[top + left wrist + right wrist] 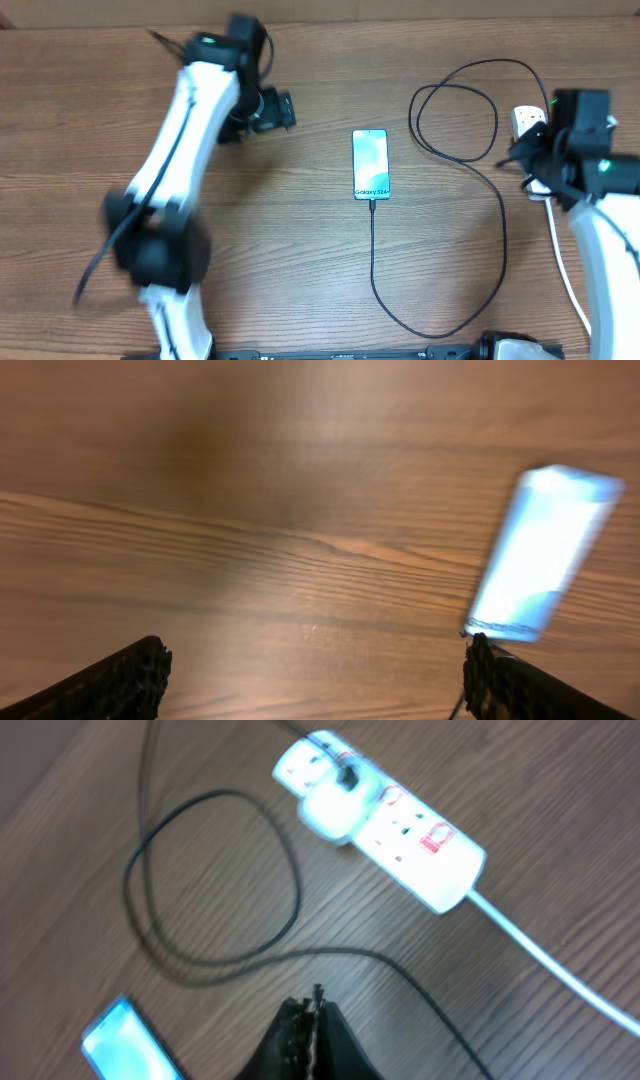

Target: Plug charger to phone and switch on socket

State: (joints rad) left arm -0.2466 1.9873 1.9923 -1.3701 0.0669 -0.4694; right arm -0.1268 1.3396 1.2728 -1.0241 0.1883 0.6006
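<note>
ahead of the right gripper (314, 998) — fingers pressed together, empty — lies the socket (422, 846).

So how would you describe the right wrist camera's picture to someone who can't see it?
A white power strip lies on a wooden table with a white adapter plugged in, and a thin black cable loops across the wood. A lit phone shows at lower left, and the robot's dark right tool, shut, pokes in from the bottom edge.
</note>
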